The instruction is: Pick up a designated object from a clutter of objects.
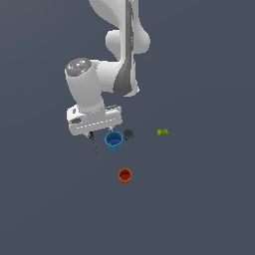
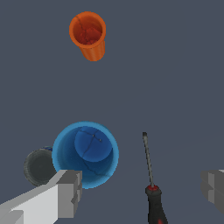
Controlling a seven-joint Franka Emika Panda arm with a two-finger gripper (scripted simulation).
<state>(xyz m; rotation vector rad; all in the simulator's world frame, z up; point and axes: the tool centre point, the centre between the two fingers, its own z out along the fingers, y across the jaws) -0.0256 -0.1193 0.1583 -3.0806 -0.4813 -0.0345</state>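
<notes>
You have the white two-fingered gripper [image 2: 142,192] spread wide and holding nothing: in the wrist view one grey finger pad [image 2: 70,192] sits beside the blue cup and the other pad [image 2: 214,189] is at the opposite edge of the picture, with open floor between them.

The small screwdriver with the red-and-black handle and thin dark metal shaft [image 2: 151,183] lies on the dark grey floor [image 2: 175,78] inside that gap, touching neither pad and nearer the middle of the span than either finger. Its long axis runs roughly crosswise to the line joining the two pads, so closing the fingers would squeeze it across its width, which is what a grasp here calls for. The handle end lies closest to the wrist and the tip points away from it, toward the side where the small orange plastic cup [image 2: 89,34] stands well apart.

In the exterior view the thin shaft [image 1: 94,143] and part of the handle show, poking out below the gripper [image 1: 94,130] and slanting slightly toward the near side, just to the exterior view's left of the round blue plastic cup [image 1: 114,141]

Mind that cup: in the wrist view it [image 2: 85,153] stands close against the first pad, with the dark grey round disc [image 2: 38,166] just behind it
</notes>
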